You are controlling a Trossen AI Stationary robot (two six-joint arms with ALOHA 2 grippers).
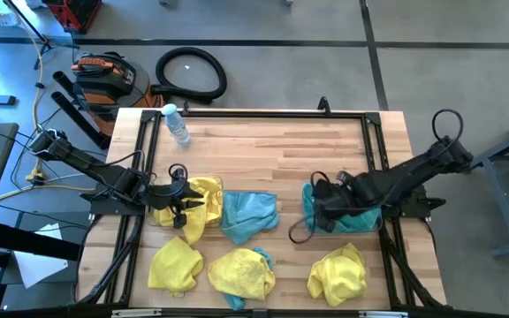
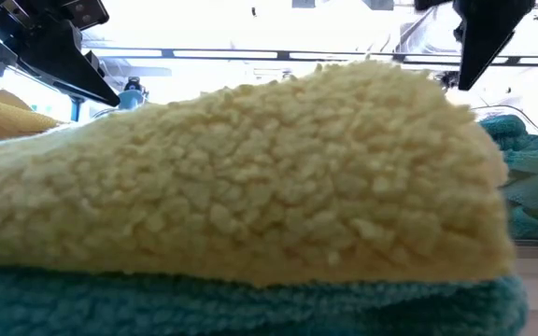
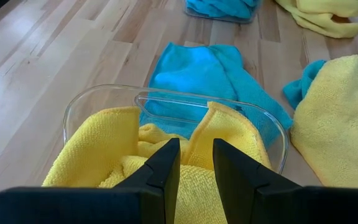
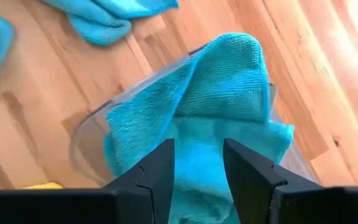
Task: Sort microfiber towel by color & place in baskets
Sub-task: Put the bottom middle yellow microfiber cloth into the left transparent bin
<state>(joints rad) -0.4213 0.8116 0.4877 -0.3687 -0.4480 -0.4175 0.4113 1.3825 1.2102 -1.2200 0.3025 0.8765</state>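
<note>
My left gripper is open over the left basket, a clear bin holding several yellow towels; its fingers point down at that pile. My right gripper is open over the right basket, which holds teal towels heaped above its rim. Loose on the table lie a teal towel between the baskets and three yellow towels along the near edge. In the wrist views each gripper shows a gap between its fingertips.
A clear water bottle with a blue cap lies near the table's far left corner. The low view is mostly blocked by a yellow towel lying on a teal one. Bare wood spans the far half of the table.
</note>
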